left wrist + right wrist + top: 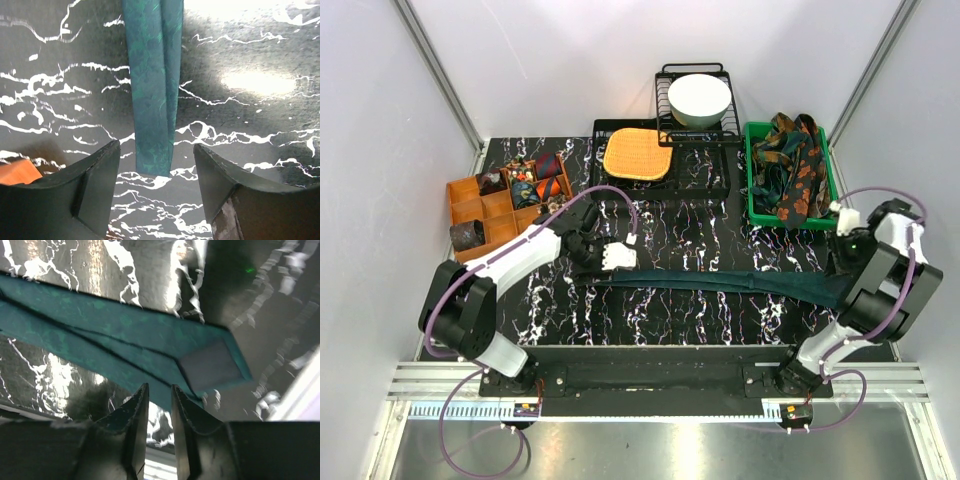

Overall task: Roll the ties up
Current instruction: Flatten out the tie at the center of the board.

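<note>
Some rolled ties (525, 180) sit boxed, more wait in the green bin (752, 170), and the teal tie (720, 283) lies flat, unrolled, between the wide-open left gripper (156, 150) and narrowed right gripper (160, 390), grip unclear.

Tie (720, 283) across table (670, 325), before bin (752, 185)

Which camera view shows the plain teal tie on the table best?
The top external view: the teal tie shows nearly its whole length. The left wrist view shows only its narrow end, the right wrist view only its wide end.
</note>
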You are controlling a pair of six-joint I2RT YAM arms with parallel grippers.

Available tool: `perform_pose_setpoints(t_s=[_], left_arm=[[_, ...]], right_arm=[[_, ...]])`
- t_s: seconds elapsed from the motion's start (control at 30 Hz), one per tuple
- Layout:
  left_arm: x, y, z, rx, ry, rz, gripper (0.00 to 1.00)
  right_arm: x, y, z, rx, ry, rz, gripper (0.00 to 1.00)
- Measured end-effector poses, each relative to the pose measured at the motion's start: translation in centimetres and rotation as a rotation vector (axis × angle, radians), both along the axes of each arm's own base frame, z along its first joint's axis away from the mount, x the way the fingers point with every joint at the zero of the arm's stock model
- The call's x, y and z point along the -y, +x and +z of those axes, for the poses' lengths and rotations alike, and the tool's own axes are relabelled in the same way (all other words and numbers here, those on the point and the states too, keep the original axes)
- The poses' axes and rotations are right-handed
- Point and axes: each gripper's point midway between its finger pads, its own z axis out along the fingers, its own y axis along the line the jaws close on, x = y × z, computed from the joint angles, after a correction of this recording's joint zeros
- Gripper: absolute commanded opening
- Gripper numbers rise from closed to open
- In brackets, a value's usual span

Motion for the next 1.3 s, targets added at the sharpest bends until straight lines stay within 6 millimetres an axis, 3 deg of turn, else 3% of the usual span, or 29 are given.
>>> perform_pose_setpoints(t_s=[0.1,0.3,0.43,0.57,0.83,0.93,1.13,1.3], left_arm=[[0.6,0.3,-0.2,-0.009,-0.012,-0.032,0.63],[1.5,1.2,-1.7,-0.047,0.005,-0.063,0.63],[2.2,1.1,-2.7,-0.075,0.021,-0.082,0.62],[2.7,0.8,-3.5,-0.101,0.04,-0.097,0.55],[2.8,0.7,-4.5,-0.116,0.079,-0.09,0.12],[2.6,0.7,-4.3,-0.105,0.081,-0.087,0.04],[1.7,0.6,-3.1,-0.077,0.067,-0.065,0.01],[0.1,0.9,-2.8,-0.066,0.057,-0.021,0.14]], right_arm=[[-0.6,0.2,-2.0,-0.038,0.016,0.006,0.26],[1.0,0.5,-5.0,-0.067,-0.048,-0.004,0.24],[1.4,0.4,-5.6,-0.071,-0.074,0.0,0.25],[1.6,0.4,-5.6,-0.07,-0.083,0.003,0.24],[2.4,0.3,-5.6,-0.053,-0.143,0.019,0.23],[2.6,0.2,-5.6,-0.046,-0.168,0.027,0.23],[3.0,0.2,-5.6,-0.045,-0.193,0.036,0.23],[3.0,0.2,-5.6,-0.046,-0.198,0.042,0.22]])
